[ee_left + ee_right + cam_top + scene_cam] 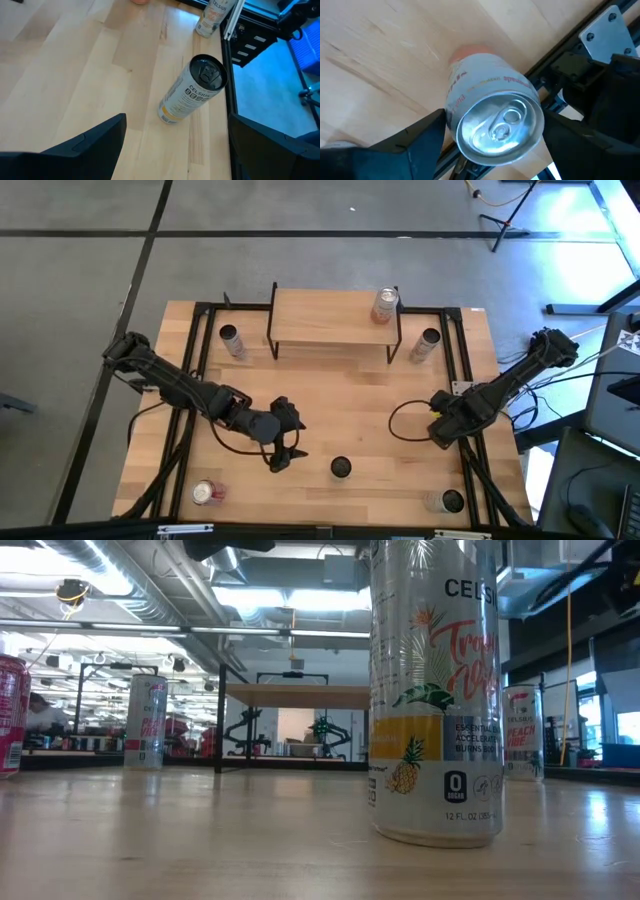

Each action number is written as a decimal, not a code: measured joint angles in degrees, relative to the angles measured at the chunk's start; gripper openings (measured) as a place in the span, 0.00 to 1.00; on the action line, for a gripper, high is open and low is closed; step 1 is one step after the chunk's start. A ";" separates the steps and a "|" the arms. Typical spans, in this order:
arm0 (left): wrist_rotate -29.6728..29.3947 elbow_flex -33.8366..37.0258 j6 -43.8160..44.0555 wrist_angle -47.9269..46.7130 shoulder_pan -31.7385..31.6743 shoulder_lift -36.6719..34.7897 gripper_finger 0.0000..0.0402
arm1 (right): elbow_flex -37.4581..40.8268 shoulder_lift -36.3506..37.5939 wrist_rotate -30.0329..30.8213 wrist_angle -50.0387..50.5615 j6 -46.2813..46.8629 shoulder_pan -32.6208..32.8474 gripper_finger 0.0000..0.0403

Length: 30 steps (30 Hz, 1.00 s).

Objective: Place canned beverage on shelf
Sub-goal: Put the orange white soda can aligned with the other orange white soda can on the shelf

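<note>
The shelf (330, 320) stands at the table's far middle and also shows in the low view (295, 695). One can (385, 305) stands upright on its right end. My left gripper (283, 455) is open and empty, just left of an upright silver can with a pineapple print (341, 468), which lies ahead of the fingers in the left wrist view (192, 95). My right gripper (445, 428) is open at the table's right side. In the right wrist view its fingers (427, 140) stand on either side of a silver can (495, 120) that is seen from above. In the high view the gripper hides that can. My right gripper comes at the silver can from above, one finger on each side of its upper rim (540, 120). The can's orange bottom (470, 50) is on the table. Whether the fingers touch the can I cannot tell.
Upright cans stand left (232, 340) and right (427, 343) of the shelf and at the near right corner (447, 501). A pink can (208, 492) stands at the near left. Black frame rails (462, 370) run along the table's sides, close to my right gripper.
</note>
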State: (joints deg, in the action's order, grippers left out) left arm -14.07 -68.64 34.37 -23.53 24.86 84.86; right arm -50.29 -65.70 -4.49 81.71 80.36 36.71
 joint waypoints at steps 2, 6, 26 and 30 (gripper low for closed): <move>-0.09 0.00 0.00 -0.01 0.00 0.00 0.85 | 1.30 0.14 -0.03 -1.24 -0.28 0.00 0.76; -0.15 0.00 -0.32 -0.02 0.00 0.00 0.85 | 2.25 0.12 -0.61 -1.77 -0.80 0.00 0.76; 0.03 0.02 -0.52 0.00 0.04 0.00 0.85 | -1.20 -0.13 3.33 -4.02 -10.30 0.02 0.61; 0.05 0.02 -0.57 -0.02 0.04 0.00 0.85 | -1.25 -0.64 3.13 -7.13 -10.26 0.02 0.69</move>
State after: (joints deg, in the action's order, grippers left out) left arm -14.02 -68.62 33.80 -23.55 24.91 84.86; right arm -51.54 -66.35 -1.36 74.58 70.10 36.73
